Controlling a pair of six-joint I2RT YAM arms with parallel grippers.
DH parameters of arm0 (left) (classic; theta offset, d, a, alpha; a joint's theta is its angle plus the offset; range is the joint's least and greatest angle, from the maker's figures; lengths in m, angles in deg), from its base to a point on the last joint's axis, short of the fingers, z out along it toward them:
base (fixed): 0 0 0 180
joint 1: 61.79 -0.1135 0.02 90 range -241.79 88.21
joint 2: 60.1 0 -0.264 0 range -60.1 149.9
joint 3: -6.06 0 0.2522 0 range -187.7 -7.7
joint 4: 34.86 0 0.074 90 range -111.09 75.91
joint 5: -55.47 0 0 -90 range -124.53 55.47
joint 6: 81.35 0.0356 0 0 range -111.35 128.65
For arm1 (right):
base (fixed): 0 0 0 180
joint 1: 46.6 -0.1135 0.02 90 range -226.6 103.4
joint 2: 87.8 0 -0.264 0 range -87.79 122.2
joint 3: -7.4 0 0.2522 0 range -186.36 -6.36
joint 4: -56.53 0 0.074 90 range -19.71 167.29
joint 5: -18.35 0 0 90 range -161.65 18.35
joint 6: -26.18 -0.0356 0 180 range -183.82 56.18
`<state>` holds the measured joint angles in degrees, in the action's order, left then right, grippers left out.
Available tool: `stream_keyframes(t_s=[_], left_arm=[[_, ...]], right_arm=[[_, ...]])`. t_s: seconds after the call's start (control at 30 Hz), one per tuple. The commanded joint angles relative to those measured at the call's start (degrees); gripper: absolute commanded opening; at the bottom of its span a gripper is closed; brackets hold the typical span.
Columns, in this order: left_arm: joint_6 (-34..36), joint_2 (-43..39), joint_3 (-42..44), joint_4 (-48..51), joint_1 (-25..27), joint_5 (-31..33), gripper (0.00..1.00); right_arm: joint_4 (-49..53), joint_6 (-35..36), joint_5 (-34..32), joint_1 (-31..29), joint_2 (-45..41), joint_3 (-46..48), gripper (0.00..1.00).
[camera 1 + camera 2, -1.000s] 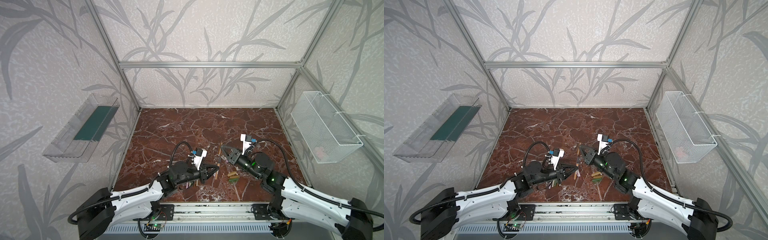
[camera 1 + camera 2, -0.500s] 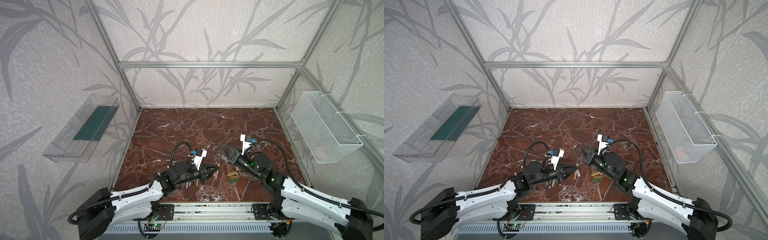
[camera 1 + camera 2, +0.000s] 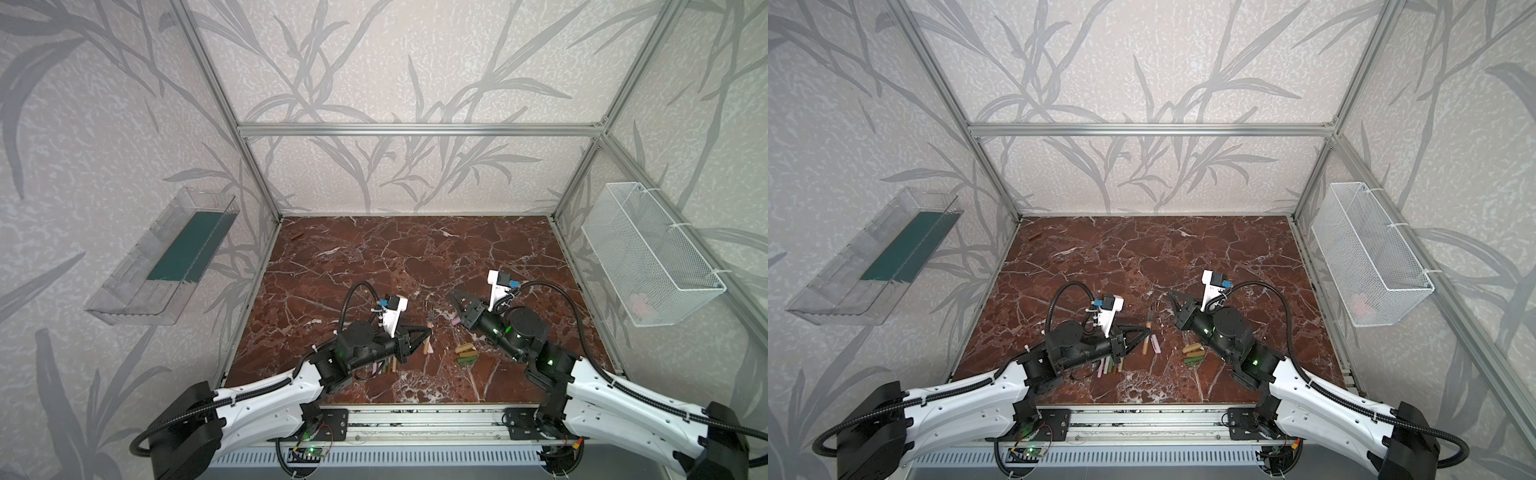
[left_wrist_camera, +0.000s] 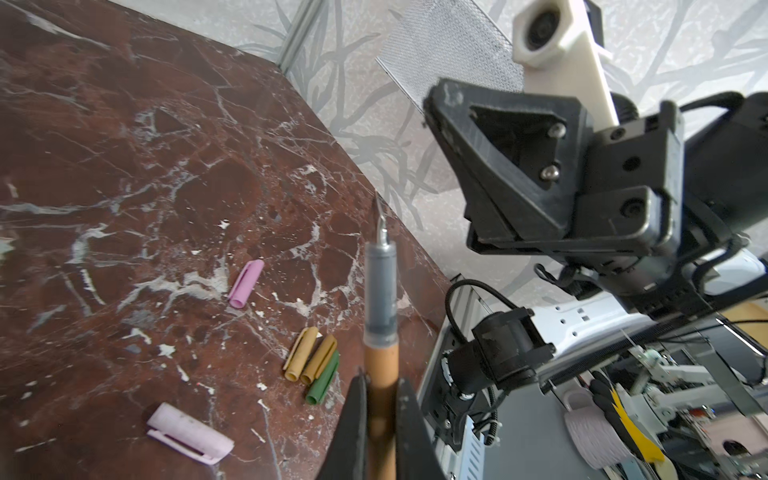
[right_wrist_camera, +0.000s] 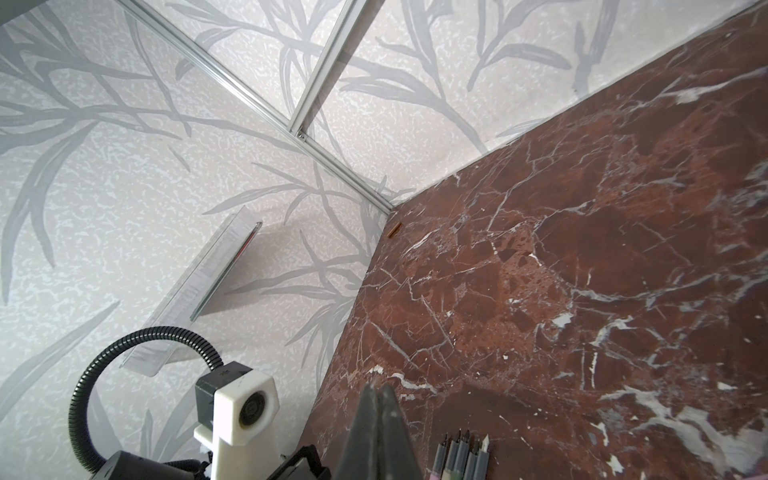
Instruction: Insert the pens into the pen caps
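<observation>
My left gripper (image 4: 380, 384) is shut on a brown pen (image 4: 381, 365), whose grey section and nib stick out beyond the jaws. In both top views this gripper (image 3: 427, 330) lies on its side low over the table. My right gripper (image 5: 376, 388) is shut on nothing and hangs raised (image 3: 454, 294), facing the held pen. Loose pen caps lie between the arms: a pink one (image 4: 247, 282), two tan ones (image 4: 300, 353), a green one (image 4: 323, 378) and another pink one (image 4: 189, 434). Several pens (image 3: 384, 368) lie bundled under the left arm, tips showing (image 5: 461, 453).
A small brown cap (image 3: 296, 237) lies in the far left corner of the marble table (image 3: 415, 257). A white wire basket (image 3: 648, 257) hangs on the right wall, a clear tray (image 3: 166, 257) on the left wall. A metal rail (image 3: 415, 419) runs along the front edge.
The right gripper's jaws have come fully together. Both arms have moved slightly apart, and the left gripper still holds the brown pen.
</observation>
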<state>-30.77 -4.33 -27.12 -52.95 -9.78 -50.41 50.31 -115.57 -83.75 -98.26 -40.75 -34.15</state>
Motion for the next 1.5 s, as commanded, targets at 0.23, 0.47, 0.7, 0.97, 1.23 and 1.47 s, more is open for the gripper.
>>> stream_keyframes(t_s=[0.23, 0.47, 0.7, 0.97, 1.23, 1.47], left_arm=[[-0.3, 1.9, -0.4, 3.4, -10.4, -1.4, 0.00], [6.9, 2.6, -7.7, 23.5, -17.2, 10.4, 0.00], [4.6, 21.1, -18.1, 25.7, -16.4, 3.4, 0.00], [4.5, 43.6, -32.9, 33.0, -14.6, 6.2, 0.00], [5.1, 50.1, -37.8, 36.7, -14.5, 10.1, 0.00], [7.0, 49.8, -39.3, 39.9, -14.7, 12.0, 0.40]], right_arm=[[10.6, 3.3, -9.1, -0.2, -0.4, -1.9, 0.13], [22.2, 5.6, -10.2, -0.1, 10.2, -12.3, 0.19], [23.6, 7.9, -10.7, -0.1, 17.2, -14.3, 0.36], [25.7, 10.6, -8.6, -0.1, 23.4, -14.3, 0.50], [25.2, 12.1, -8.0, -0.1, 31.5, -16.5, 0.52], [26.1, 12.5, -6.9, -0.1, 37.8, -20.0, 0.52]])
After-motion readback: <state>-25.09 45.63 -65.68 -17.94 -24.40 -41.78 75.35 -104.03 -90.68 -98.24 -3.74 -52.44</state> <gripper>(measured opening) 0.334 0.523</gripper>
